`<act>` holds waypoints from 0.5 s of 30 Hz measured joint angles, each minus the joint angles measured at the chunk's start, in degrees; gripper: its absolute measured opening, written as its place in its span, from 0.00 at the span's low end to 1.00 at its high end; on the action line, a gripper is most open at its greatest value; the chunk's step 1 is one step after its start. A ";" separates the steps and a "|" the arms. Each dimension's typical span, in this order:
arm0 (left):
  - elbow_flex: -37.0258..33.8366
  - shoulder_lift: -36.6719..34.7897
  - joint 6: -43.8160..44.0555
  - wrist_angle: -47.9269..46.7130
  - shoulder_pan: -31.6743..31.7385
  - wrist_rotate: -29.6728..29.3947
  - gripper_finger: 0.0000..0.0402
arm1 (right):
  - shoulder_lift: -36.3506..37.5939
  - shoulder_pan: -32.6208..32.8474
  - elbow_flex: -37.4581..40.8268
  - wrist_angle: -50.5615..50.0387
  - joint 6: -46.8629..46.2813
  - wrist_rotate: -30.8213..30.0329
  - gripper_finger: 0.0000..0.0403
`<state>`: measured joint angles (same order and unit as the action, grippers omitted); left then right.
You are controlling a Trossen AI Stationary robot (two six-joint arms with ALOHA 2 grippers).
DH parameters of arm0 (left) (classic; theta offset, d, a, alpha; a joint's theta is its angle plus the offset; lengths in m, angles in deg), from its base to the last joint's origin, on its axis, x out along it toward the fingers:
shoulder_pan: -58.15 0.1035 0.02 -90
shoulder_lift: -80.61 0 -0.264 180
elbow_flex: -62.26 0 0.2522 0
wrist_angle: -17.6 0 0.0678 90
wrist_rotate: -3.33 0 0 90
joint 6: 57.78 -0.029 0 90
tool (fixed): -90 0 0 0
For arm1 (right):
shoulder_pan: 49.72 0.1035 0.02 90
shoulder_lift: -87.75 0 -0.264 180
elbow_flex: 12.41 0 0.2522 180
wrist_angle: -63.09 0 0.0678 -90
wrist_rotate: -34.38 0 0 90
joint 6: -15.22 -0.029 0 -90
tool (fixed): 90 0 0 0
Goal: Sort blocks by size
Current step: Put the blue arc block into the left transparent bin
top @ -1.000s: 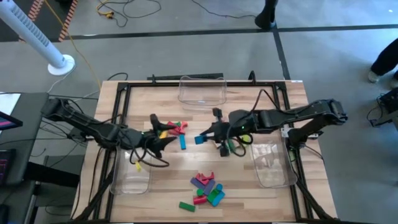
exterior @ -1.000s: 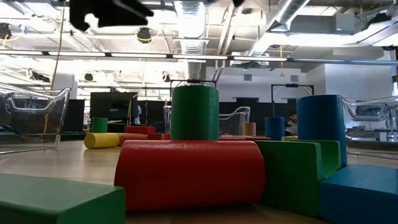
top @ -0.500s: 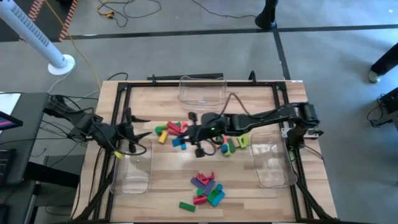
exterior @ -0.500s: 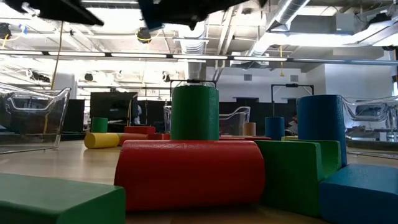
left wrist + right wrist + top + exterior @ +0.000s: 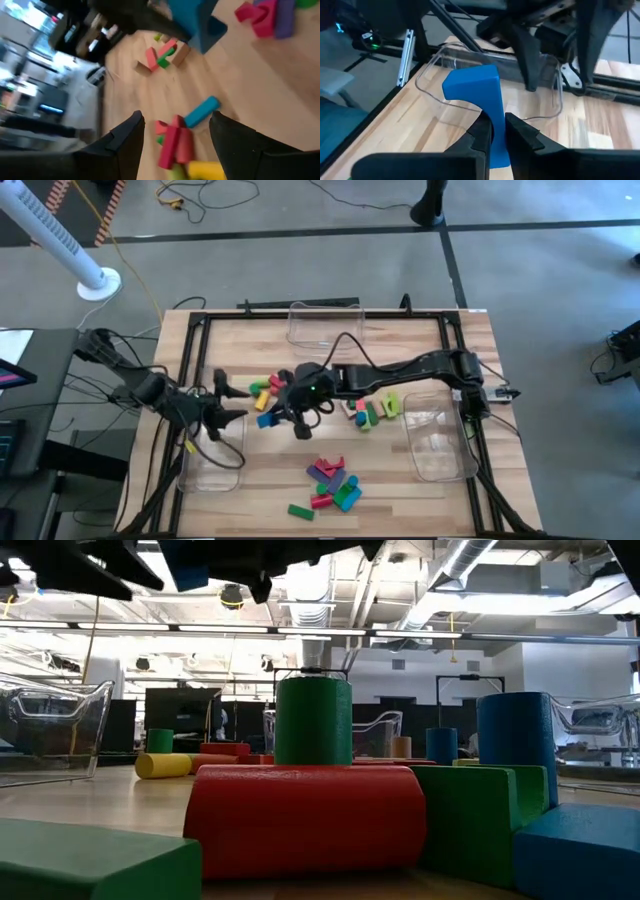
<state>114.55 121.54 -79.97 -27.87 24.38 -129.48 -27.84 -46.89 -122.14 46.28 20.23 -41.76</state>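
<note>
My right gripper (image 5: 272,418) reaches across from the right to the table's centre-left. It is shut on a blue arch-shaped block (image 5: 472,85), which it carries above the wood. The same block (image 5: 192,20) also appears in the left wrist view. My left gripper (image 5: 232,405) hovers open at the left, just beyond the blue block, and holds nothing. Loose blocks sit on the table in three clusters: one at the centre (image 5: 272,385), one right of centre (image 5: 368,412) and one near the front (image 5: 330,480). My right gripper pinches the blue block between its two fingers (image 5: 481,134), on the flat faces of one narrow end (image 5: 497,110). The fingers come from the table's right, slanting a little downward. The rest of the block sticks out past the fingertips, clear of the table.
Clear plastic bins stand at the left front (image 5: 210,465), the right front (image 5: 440,445) and the far middle (image 5: 325,325). A black frame (image 5: 200,320) runs around the tabletop. Bare wood lies between the clusters. In the low view, a red cylinder (image 5: 305,820) and green blocks fill the foreground.
My right gripper has carried the blue block from the table's middle toward the left edge, sinking a little. It has stayed shut on the block. My left gripper has drawn back toward the left edge and turned, staying open.
</note>
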 joint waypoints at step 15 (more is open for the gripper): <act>0.00 9.27 -17.18 16.27 -0.09 0.11 0.54 | -0.02 -0.77 0.02 -4.13 -2.18 2.87 0.17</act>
<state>114.55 130.82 -97.16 -11.60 24.30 -129.38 -27.86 -47.65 -122.12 42.15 18.05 -38.89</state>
